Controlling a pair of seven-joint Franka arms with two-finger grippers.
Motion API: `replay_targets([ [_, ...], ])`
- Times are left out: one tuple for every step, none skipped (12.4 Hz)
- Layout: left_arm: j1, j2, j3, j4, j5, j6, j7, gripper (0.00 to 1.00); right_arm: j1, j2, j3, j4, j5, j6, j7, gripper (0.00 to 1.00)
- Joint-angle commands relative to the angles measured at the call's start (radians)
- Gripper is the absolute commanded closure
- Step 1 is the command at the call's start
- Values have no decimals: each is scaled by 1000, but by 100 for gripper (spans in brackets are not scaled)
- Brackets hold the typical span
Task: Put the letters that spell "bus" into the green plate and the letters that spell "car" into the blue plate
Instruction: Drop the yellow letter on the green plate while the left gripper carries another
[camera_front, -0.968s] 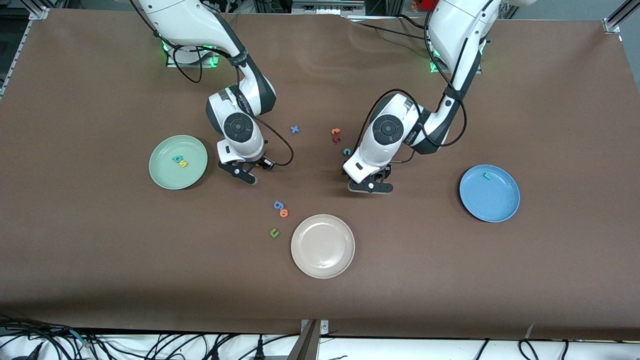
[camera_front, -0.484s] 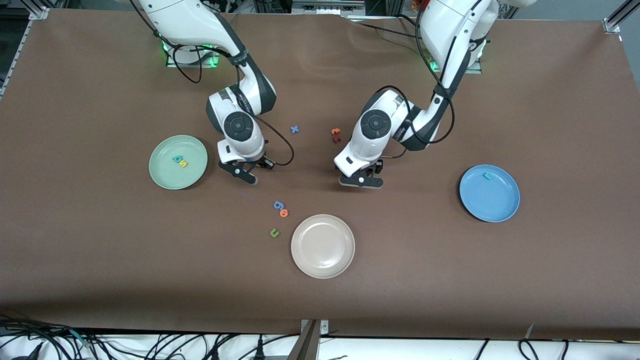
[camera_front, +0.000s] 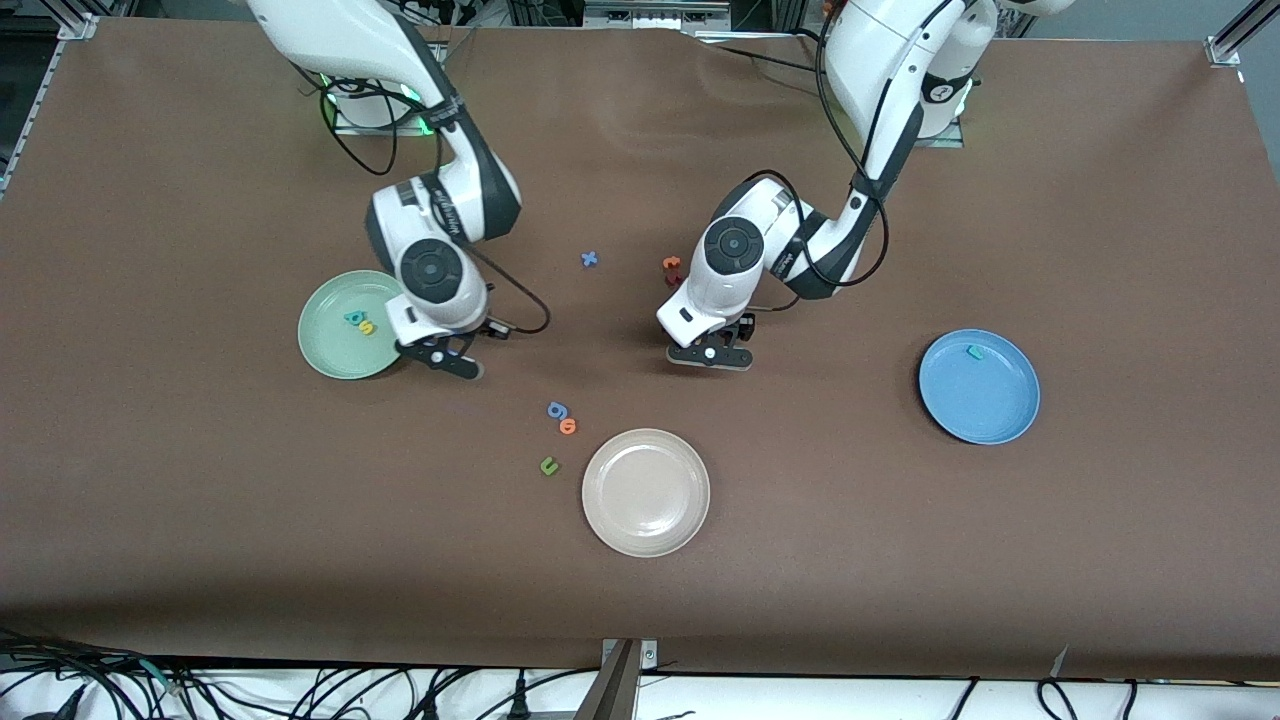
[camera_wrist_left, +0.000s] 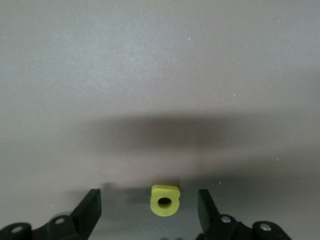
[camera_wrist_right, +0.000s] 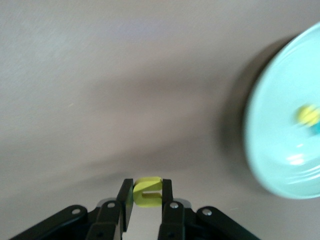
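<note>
Letters: teal b (camera_front: 353, 318) and yellow s (camera_front: 367, 327) in green plate (camera_front: 330, 350), teal r (camera_front: 974, 351) in blue plate (camera_front: 990, 415); right gripper (camera_wrist_right: 147, 196), beside green plate, clamps yellow u (camera_wrist_right: 147, 192); left gripper (camera_wrist_left: 149, 210), spread wide, straddles yellow a (camera_wrist_left: 164, 200) on table; c unseen.

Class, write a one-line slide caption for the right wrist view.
Right pincer shut on the yellow u, beside the green plate.

I'm seeing a brown counter (camera_front: 900, 560), a mint-green plate (camera_front: 325, 350) holding a teal letter (camera_front: 353, 318) and a yellow letter (camera_front: 367, 327), and a blue plate (camera_front: 985, 410) holding a teal letter (camera_front: 974, 351). The beige plate (camera_front: 646, 492) is plain. Black jaws are pinching a yellow u (camera_wrist_right: 147, 192); a yellow a (camera_wrist_left: 164, 200) is lying on the brown.
</note>
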Motion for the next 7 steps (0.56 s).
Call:
replay_targets([
  [-15,17,6,6,26,20,-24,14,8,-26,-78,-6,-7,-64,-163,75],
  [-15,20,6,-7,26,44,-24,15,5,-23,-108,-15,-7,-66,-221,75],
  [-16,22,6,-18,26,67,-24,15,1,-18,-134,-36,-5,-63,-283,75],
  [-16,22,6,-21,26,69,-24,15,-2,-17,-161,-50,-2,-64,-330,75],
  [-16,22,6,-21,26,69,-24,19,-7,-15,-167,-75,-2,-55,-345,74],
  [-16,22,6,-21,26,69,-24,26,-8,-5,-167,-79,-2,-53,-346,69],
  [-16,22,6,-21,26,69,-24,35,-13,-1,-168,-78,-2,-56,-346,49],
])
